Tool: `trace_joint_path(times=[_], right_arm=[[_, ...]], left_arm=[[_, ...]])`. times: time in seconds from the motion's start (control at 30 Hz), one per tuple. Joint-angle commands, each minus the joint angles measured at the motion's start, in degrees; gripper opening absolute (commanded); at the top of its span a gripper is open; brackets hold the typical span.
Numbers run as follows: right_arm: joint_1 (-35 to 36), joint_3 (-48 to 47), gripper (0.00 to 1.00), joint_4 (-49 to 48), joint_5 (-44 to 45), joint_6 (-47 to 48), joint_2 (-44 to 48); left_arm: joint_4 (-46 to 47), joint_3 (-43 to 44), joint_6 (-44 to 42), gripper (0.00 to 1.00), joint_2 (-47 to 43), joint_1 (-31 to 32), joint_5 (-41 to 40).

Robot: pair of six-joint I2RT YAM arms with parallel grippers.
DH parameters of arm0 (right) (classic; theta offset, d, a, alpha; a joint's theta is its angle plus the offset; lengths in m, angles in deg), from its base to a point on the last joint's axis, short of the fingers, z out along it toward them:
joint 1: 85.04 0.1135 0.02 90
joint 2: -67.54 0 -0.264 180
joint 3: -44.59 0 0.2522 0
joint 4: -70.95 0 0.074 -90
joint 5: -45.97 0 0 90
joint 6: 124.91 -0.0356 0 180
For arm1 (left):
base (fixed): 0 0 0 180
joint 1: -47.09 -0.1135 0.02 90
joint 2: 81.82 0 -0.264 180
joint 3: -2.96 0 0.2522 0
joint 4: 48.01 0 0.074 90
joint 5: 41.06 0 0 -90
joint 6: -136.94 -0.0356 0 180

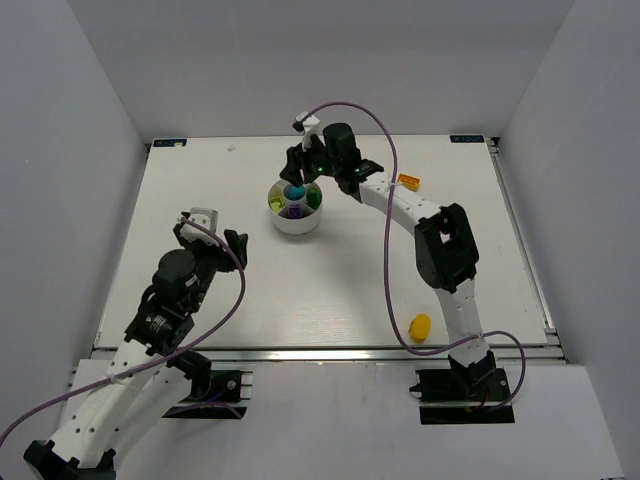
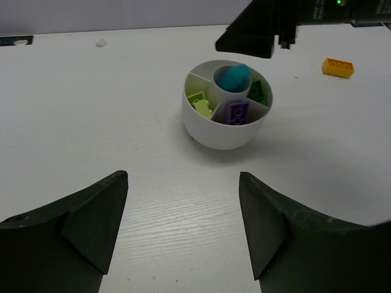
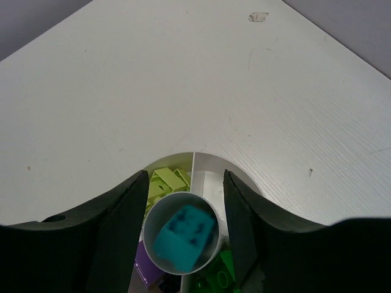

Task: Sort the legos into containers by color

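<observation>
The round white divided dish (image 1: 296,222) stands at the middle back of the table. My right gripper (image 3: 185,207) hangs open right over its central well, its fingers apart on both sides of the well's rim. A cyan brick (image 3: 183,237) lies tilted in that well, touching neither finger, and it sticks up above the rim (image 2: 235,78). Lime bricks (image 2: 200,102), a purple brick (image 2: 237,112) and green bricks (image 2: 258,91) lie in separate wedges. One orange brick (image 1: 408,182) rests on the table right of the dish. My left gripper (image 2: 183,226) stands open and empty, short of the dish.
A yellow rounded object (image 1: 421,327) lies near the right arm's base. A small white scrap (image 2: 101,43) sits near the far left edge. One wedge (image 3: 208,183) of the dish shows bare white floor. White walls stand around the table.
</observation>
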Motion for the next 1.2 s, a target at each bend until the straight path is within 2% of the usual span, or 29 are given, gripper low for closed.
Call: trace_joint_path(times=[0.0, 0.07, 0.1, 0.13, 0.17, 0.23, 0.27, 0.33, 0.37, 0.4, 0.43, 0.47, 0.5, 0.53, 0.57, 0.6, 0.63, 0.7, 0.73, 0.83, 0.87, 0.9, 0.93, 0.97, 1.03, 1.07, 1.1, 1.17], right_arm=[[0.2, -1.1, 0.59, -2.4, -0.2, -1.7, 0.4], [0.3, -1.0, 0.59, -2.2, 0.1, -1.6, 1.2], [0.2, -1.0, 0.57, -1.8, 0.5, -1.6, 1.7], [-0.1, -0.3, 0.54, -0.9, 0.8, -1.1, 2.6], [-0.2, 0.4, 0.50, -0.3, 2.3, -0.3, 5.4], [-0.6, 4.5, 0.21, 2.4, 5.9, 4.9, 9.5], [-0.8, 7.4, 0.00, 2.6, 11.4, 6.1, 14.8], [-2.0, 13.9, 0.00, 2.0, 16.1, 5.5, 20.7], [-3.6, 20.1, 0.00, 3.1, 13.9, 4.9, 26.2], [-6.1, 22.7, 0.00, 5.2, 10.6, 4.3, 28.7], [-7.5, 25.4, 0.00, 6.6, 7.5, 3.4, 31.3], [-8.9, 27.5, 0.00, 10.4, 1.7, 1.5, 35.8], [-12.8, 31.2, 0.08, 12.3, -1.0, -0.3, 38.1], [-14.3, 33.0, 0.21, 13.8, -3.3, -1.1, 40.2], [-17.0, 34.8, 0.36, 15.3, -6.8, -1.7, 44.5], [-18.4, 37.5, 0.68, 18.5, -8.2, -1.7, 46.6], [-20.7, 38.4, 0.77, 20.4, -9.2, -1.4, 48.3], [-24.1, 40.0, 0.84, 25.0, -9.2, -1.6, 53.0], [-27.7, 41.5, 0.85, 26.1, -9.0, -1.8, 54.4], [-32.3, 44.1, 0.83, 28.7, -7.9, -4.1, 58.3], [-34.6, 44.5, 0.82, 29.2, -6.7, -5.0, 59.3], [-34.9, 44.6, 0.79, 29.7, -6.4, -6.2, 59.5], [-38.7, 44.8, 0.76, 30.7, -6.2, -6.8, 59.6], [-41.2, 45.0, 0.59, 30.6, -7.2, -7.4, 59.4], [-45.4, 46.4, 0.35, 28.1, -10.9, -9.5, 59.4], [-49.7, 46.8, 0.24, 27.2, -12.5, -10.3, 59.5], [-50.8, 46.6, 0.22, 26.8, -13.6, -10.8, 59.5], [-54.1, 45.6, 0.22, 27.8, -14.5, -10.2, 59.4]], left_arm=[[2.1, -0.7, -0.6, 0.82, 0.0, -0.1, 7.4], [2.6, -0.9, -0.4, 0.78, 0.7, -0.1, 11.3], [3.3, -1.0, -0.1, 0.61, 1.0, -0.1, 12.8], [3.9, -1.1, 0.5, 0.49, 1.5, -0.1, 14.3], [4.7, -1.3, 2.1, 0.36, 2.8, -0.1, 19.2], [7.9, -1.3, 4.8, 0.12, 5.4, -0.1, 24.8], [8.7, 0.0, 5.9, 0.07, 9.8, -0.1, 30.4], [9.6, 2.6, 8.0, 0.02, 16.2, 1.0, 35.4], [10.0, 5.7, 10.8, 0.04, 23.4, 1.6, 39.0], [10.5, 7.4, 12.6, 0.07, 26.9, 2.1, 45.5], [10.5, 9.1, 13.7, 0.20, 30.2, 2.8, 47.6], [10.9, 10.7, 15.5, 0.28, 33.2, 5.1, 49.0], [10.9, 13.6, 16.0, 0.37, 37.8, 6.8, 49.1], [10.7, 14.8, 16.9, 0.55, 39.8, 8.5, 47.7], [10.2, 16.3, 17.4, 0.61, 41.7, 10.3, 45.9], [7.4, 18.2, 18.0, 0.66, 43.7, 14.0, 44.0], [6.2, 22.0, 19.7, 0.69, 47.7, 15.9, 40.6], [3.2, 25.4, 21.8, 0.73, 51.5, 21.7, 36.3], [2.1, 28.7, 24.1, 0.74, 55.5, 23.7, 31.7], [-3.6, 36.0, 26.4, 0.75, 61.2, 30.7, 24.1], [-5.0, 38.1, 27.7, 0.75, 65.0, 32.2, 19.2], [-8.0, 40.0, 28.6, 0.75, 66.8, 33.7, 17.4], [-9.4, 42.0, 29.3, 0.74, 68.8, 36.4, 14.0], [-11.4, 45.7, 30.4, 0.74, 72.3, 37.8, 10.1], [-13.4, 49.4, 32.7, 0.74, 76.1, 41.6, 5.9], [-14.8, 54.0, 33.1, 0.74, 80.3, 42.8, 3.9], [-18.5, 56.6, 33.4, 0.74, 82.3, 44.0, -0.1], [-22.7, 63.2, 34.8, 0.75, 85.9, 46.2, -3.1]])
